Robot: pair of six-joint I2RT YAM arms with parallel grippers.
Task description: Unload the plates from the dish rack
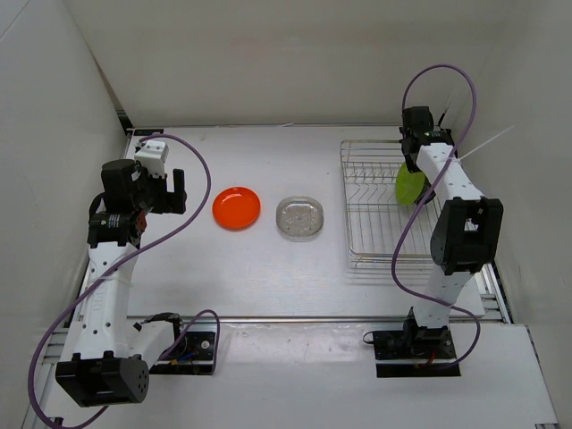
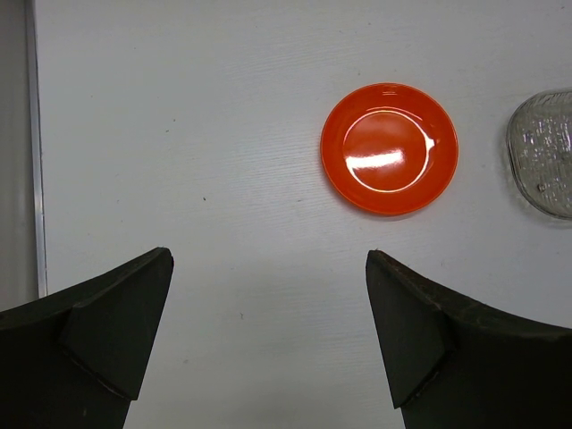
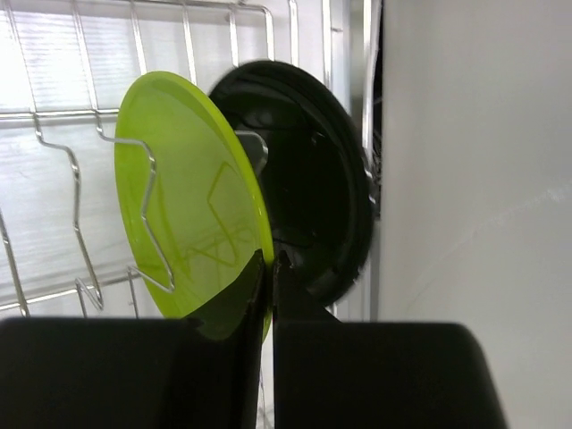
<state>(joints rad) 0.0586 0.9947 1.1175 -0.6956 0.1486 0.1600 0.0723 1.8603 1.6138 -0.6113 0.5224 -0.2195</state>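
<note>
top external: no legible text; anything on the left arm base is too small to read
left wrist: nothing legible; orange plate ahead of the jaws is unmarked
right wrist: nothing legible; lime green plate between the jaws is unmarked

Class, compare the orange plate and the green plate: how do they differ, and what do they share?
The orange plate lies flat on the table; the green plate stands on edge in the dish rack. The right gripper pinches the green plate's rim; nothing touches the orange plate. Both are round and glossy.
</note>
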